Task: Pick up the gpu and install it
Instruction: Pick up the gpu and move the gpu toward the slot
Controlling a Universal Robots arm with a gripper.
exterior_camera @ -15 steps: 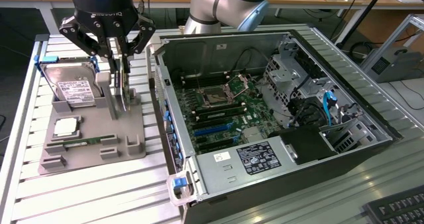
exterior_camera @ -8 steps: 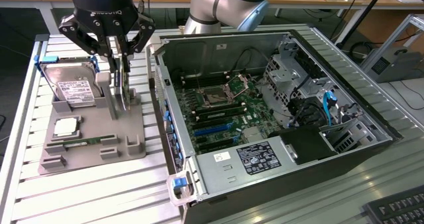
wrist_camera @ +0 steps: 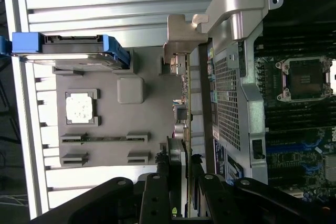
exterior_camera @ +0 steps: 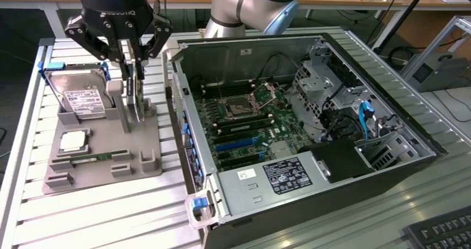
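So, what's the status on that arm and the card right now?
Black gripper shut on thin dark circuit card with silvery bracket. Card upright over grey holder tray. Silver hard drive one side, open computer case the other, both clear.

Black claw (exterior_camera: 132, 61); dark flat gpu card (exterior_camera: 132, 102) with silvery bracket; plain grey plastic tray (exterior_camera: 103, 144); silver hard drive (exterior_camera: 81, 97), white label, blue frame.

Open computer case (exterior_camera: 220, 53) lay on its side on slatted metal worktop (exterior_camera: 96, 216). Motherboard (exterior_camera: 250, 125) exposed inside, CPU socket (exterior_camera: 239, 106) uncovered. Power supply (exterior_camera: 276, 180) with label sat at near end of case. Grey parts fixture (exterior_camera: 110, 144) stood just beside case, toward exterior view's left. Fixture carried hard drive (exterior_camera: 83, 97) in blue caddy, processor chip (exterior_camera: 74, 141), memory stick (exterior_camera: 88, 158). Keyboard (exterior_camera: 445, 232) lay at exterior view's lower right corner.
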